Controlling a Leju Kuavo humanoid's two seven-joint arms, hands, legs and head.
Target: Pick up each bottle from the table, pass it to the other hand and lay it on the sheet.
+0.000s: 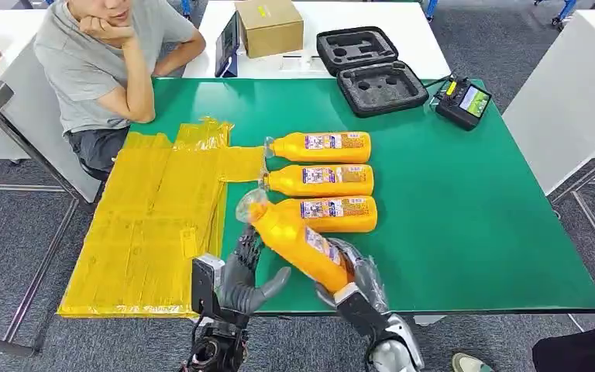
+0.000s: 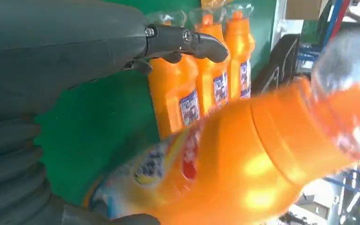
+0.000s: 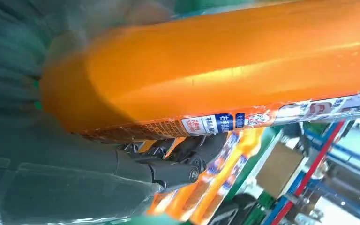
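Over the green table (image 1: 465, 225) our right hand (image 1: 356, 275) grips an orange bottle (image 1: 298, 242) with a clear cap and printed label, tilted toward our spread, empty left hand (image 1: 248, 279).

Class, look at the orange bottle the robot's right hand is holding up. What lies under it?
Under the lifted bottle lies the green table, with the nearest of three lying bottles partly behind it. The right hand grips its base; the table beneath is bare.

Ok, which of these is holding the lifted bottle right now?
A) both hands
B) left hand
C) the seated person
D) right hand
D: the right hand grips the lifted bottle at its base, while the left hand waits open beside it.
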